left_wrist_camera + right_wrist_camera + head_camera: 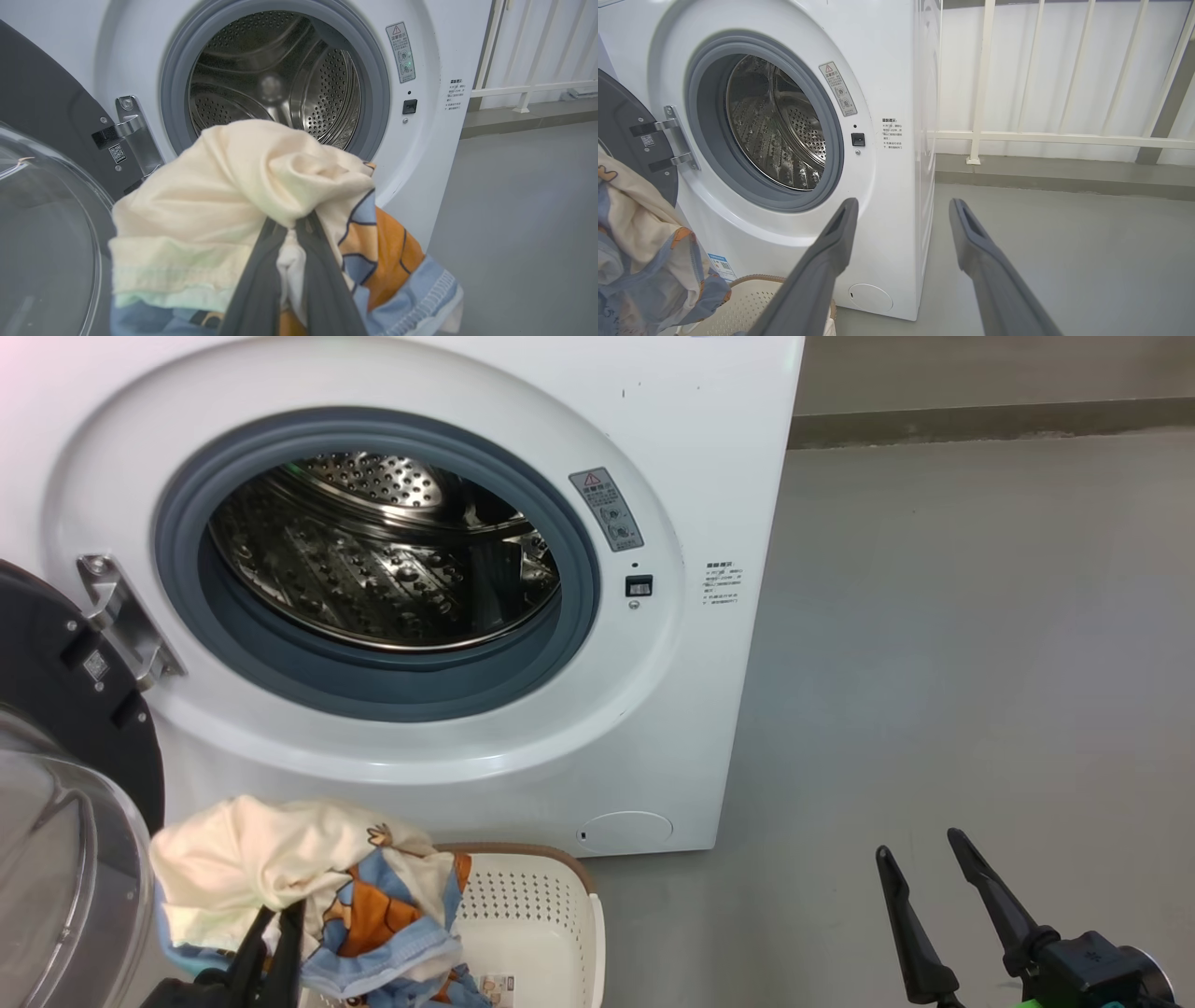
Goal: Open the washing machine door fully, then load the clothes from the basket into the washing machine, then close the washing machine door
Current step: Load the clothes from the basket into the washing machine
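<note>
Far left of the head view: door (65, 709) swung open, hung on a steel hinge (126, 616), glass bowl facing out at the lower left edge.

Lower left: clothes (280, 868) bunched in one bundle, cream piece on top, blue and orange print below. Lifted above the left end of the basket, in front of the machine and below its opening. Contact between hanging hem and basket: cannot tell.

Left gripper (277, 913) at the bottom left, clenched on the clothes. In the left wrist view, both fingers pinched close together with fabric between them and tips buried in the folds.

Basket (551, 905) on the floor at lower centre-left, just in front of the machine, label sticker seen on its floor.

Machine (728, 476) across the upper left and centre. Grey-blue gasket (579, 616) ringing the opening, perforated steel drum (373, 560) behind it. Warning label (607, 509) and latch slot (639, 585) right of the opening. Round filter cover (625, 831) low on the front.

Grey floor (980, 663) to the right of the machine.

Lower right: right gripper (920, 845) released, fingers spread apart, well apart from clothes and basket.
</note>
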Controlling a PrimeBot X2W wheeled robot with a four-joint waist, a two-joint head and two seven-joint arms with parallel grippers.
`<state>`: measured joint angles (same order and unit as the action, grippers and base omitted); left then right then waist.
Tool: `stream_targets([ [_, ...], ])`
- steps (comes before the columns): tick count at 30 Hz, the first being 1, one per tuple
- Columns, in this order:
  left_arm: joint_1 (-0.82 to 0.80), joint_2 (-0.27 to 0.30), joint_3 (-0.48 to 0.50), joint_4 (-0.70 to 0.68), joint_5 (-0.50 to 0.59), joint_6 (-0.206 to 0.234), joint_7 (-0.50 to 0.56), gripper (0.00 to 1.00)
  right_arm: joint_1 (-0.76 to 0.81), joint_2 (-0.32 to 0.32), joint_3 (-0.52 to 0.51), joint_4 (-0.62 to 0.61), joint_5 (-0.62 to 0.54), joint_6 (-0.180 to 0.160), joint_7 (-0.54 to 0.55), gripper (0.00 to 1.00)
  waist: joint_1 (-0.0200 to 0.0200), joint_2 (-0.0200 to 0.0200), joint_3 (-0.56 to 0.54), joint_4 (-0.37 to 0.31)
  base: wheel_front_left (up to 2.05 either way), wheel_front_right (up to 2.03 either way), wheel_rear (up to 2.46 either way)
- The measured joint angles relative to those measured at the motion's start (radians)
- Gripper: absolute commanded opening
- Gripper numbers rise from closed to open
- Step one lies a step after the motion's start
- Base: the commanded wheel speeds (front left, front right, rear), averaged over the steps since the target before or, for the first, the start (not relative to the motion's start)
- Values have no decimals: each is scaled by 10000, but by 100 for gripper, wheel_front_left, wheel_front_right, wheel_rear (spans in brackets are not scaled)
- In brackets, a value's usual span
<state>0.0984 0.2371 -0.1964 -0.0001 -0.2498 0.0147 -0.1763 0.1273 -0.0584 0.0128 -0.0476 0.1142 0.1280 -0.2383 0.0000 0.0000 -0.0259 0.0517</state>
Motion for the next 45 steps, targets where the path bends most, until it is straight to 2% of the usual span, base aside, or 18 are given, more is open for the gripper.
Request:
stream_targets([
  [16, -21, -2, -77, 58, -6, 173, -36, 0, 0, 15, 23, -59, 0, 0, 0, 100, 0, 0, 137, -178, 0, 0, 0],
  [22, -529, -67, -119, 489, -40, 174, -150, 0, -23, 25, 90, -190, 0, 0, 0, 100, 0, 0, 458, -228, 0, 0, 0],
  [33, -2876, -380, -188, 2144, -192, 140, -295, 0, -653, 21, 128, -451, -2, 0, -2, 100, 0, 0, 1589, -368, 0, 0, 0],
  [38, -4993, -430, -148, 3553, -372, -272, -374, 0, -1363, 8, 301, -548, -2, 0, -15, 100, 0, 0, 2552, -501, 0, 0, 0],
  [41, -5665, -376, -128, 4008, -397, -382, -345, 0, -1637, 8, 368, -548, -2, 0, -69, 100, 0, 0, 2898, -571, 0, 0, 0],
  [45, -7101, -226, -111, 4706, -460, -667, 113, 0, -2131, 8, 403, -535, 17, 0, -104, 100, 0, 0, 3625, -756, 0, 0, 0],
])
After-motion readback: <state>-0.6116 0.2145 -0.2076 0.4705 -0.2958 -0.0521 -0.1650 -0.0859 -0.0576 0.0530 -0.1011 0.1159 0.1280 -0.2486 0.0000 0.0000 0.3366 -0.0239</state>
